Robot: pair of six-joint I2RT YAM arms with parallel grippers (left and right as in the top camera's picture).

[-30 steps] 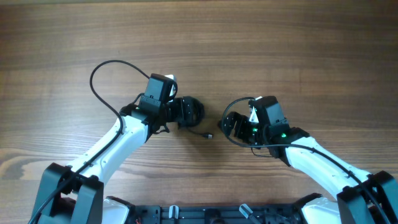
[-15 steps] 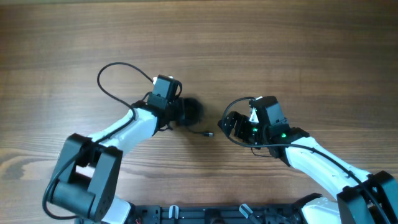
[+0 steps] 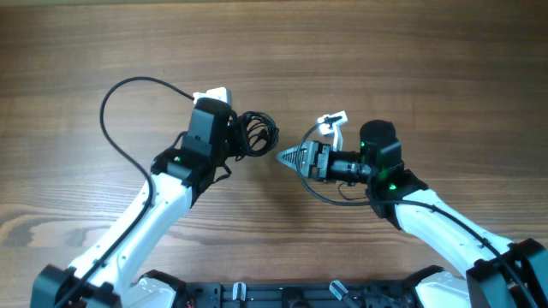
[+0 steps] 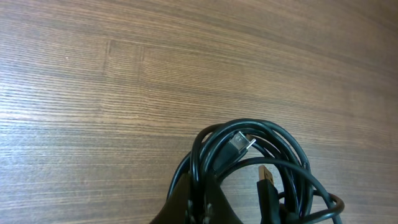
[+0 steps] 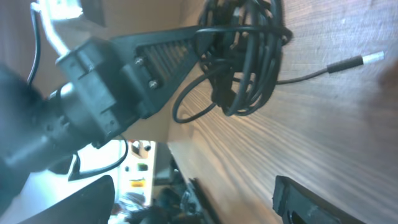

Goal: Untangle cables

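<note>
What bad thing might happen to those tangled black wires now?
The left gripper pinches several loops of the cables at once, so pulling may tighten the tangle rather than free it. The open right gripper sits very near; it might bump the left one or miss the loose plug end.

The table (image 3: 385, 51) is brown wood with a fine straight grain, smooth and low in sheen. The cables (image 4: 261, 162) have a smooth black sheath, plastic or rubber, with a soft gloss along the loops. The plug (image 5: 364, 60) hanging below the cables ends in a pale tip, probably bare metal, though it is blurred. The left gripper (image 3: 238, 137) at the cables is matt black plastic, and its fingers (image 5: 168, 53) are ribbed. Behind the cables, the left arm (image 3: 158, 210) wears a glossy white plastic shell.
</note>
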